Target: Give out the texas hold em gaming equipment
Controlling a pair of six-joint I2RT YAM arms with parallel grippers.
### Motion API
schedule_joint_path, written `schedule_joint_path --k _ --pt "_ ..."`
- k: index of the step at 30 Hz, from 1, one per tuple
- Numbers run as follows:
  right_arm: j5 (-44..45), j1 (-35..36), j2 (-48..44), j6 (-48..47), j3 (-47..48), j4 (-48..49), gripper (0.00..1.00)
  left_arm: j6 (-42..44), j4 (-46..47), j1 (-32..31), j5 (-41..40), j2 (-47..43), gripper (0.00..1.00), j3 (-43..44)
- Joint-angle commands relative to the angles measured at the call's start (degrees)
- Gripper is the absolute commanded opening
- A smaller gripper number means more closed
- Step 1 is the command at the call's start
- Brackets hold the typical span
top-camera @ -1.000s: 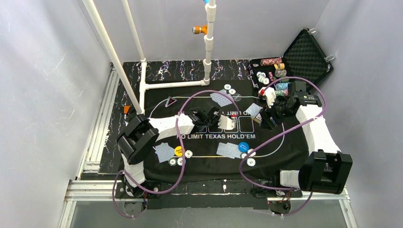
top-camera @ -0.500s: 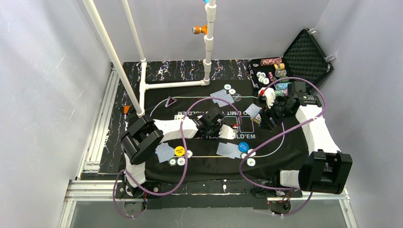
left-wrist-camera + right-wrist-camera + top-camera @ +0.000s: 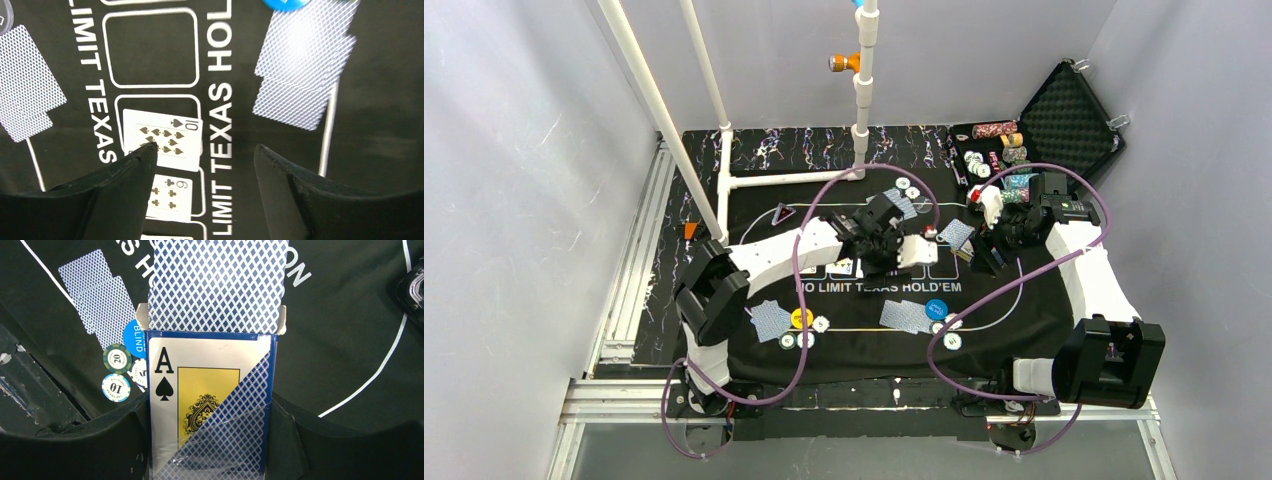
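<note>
With left jaws released over ten of spades [image 3: 162, 138] and right jaws clenched on card box [image 3: 210, 405], draw protruding card [image 3: 218, 285], lay squarely in empty outline [image 3: 152, 48] beside that ten.

Two arms, same build. Left arm [image 3: 774, 258]: white blocky links, bulky round black joint housing [image 3: 714, 300], black base [image 3: 699, 398]. Right arm [image 3: 1092, 278]: same white links, large boxy black housing [image 3: 1114, 360] low down. Thin purple cable [image 3: 802, 300] hangs in loose loops along each arm. Wrists black, white block [image 3: 911, 253] at arm tip. Fingers [image 3: 120, 192] matte black, broad, tapering to blunt tips
</note>
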Motion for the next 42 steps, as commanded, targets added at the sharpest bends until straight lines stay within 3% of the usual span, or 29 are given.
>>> schedule_joint_path --k 1,4,7,11,20,29,42 --pt "-2.9 0.0 -1.8 -1.1 -0.3 -0.4 0.01 -13.8 -9.2 5.5 15.5 -4.7 0.70 5.4" --pt "-3.7 0.3 -3.1 -0.7 -1.1 0.0 0.01 -26.1 -6.6 12.7 26.7 -5.0 0.69 7.5" --pt "-3.7 2.0 -4.3 0.6 -1.9 1.3 0.01 -38.4 1.1 16.7 32.0 -6.1 0.70 6.3" --pt "-1.9 7.0 -5.3 2.2 -2.5 2.7 0.01 -48.4 11.0 17.1 33.6 -8.8 0.75 1.7" --pt "3.7 17.9 -6.6 8.2 -4.6 8.6 0.01 -63.3 24.0 17.1 39.0 -7.3 0.80 -2.8" --pt "4.6 20.9 -7.2 11.0 -4.4 10.1 0.01 -68.6 27.0 17.1 42.0 -4.6 0.80 -4.5" --pt "5.4 23.0 -7.6 13.0 -4.0 11.3 0.01 -69.2 29.1 15.2 43.7 -2.5 0.71 -5.8"
